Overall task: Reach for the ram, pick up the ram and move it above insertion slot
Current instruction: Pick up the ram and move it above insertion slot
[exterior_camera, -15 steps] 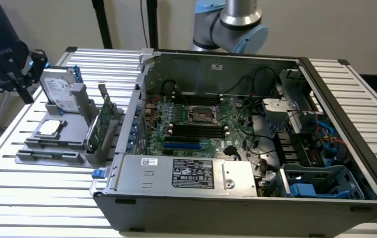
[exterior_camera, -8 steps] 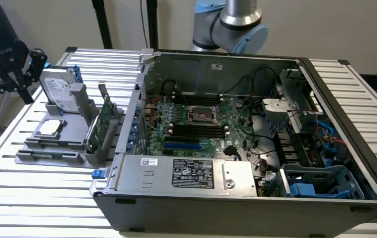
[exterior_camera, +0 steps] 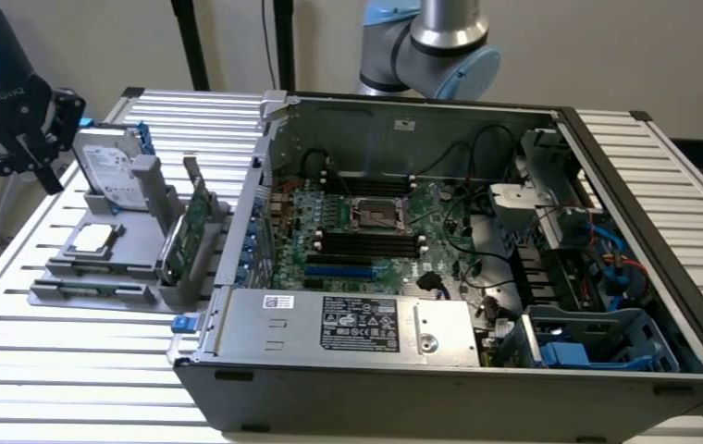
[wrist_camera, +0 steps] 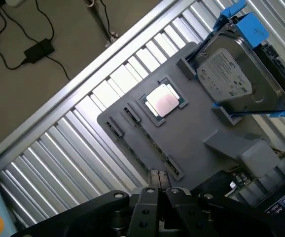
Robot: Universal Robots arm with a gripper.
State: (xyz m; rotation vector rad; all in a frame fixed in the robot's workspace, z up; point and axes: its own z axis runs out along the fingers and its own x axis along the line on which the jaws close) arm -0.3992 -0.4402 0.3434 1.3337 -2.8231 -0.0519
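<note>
The ridged metal tabletop point(exterior_camera: 67, 370) is silver-white with long straight stripes. The flat plastic holder tray point(wrist_camera: 192, 128) is plain grey. The boxy metal hard drive point(wrist_camera: 226, 79) is shiny silver with bright blue tabs. The small square chip point(wrist_camera: 163, 100) is pale silver in a dark green frame. The tall circuit card point(exterior_camera: 182, 236) is green. The big open computer case point(exterior_camera: 450, 407) is dark grey. Its flat main board point(exterior_camera: 314, 202) is green with black slots. The metal tool point(wrist_camera: 158, 174) is black. The round robot arm point(exterior_camera: 444, 37) is silver and light blue.
</note>
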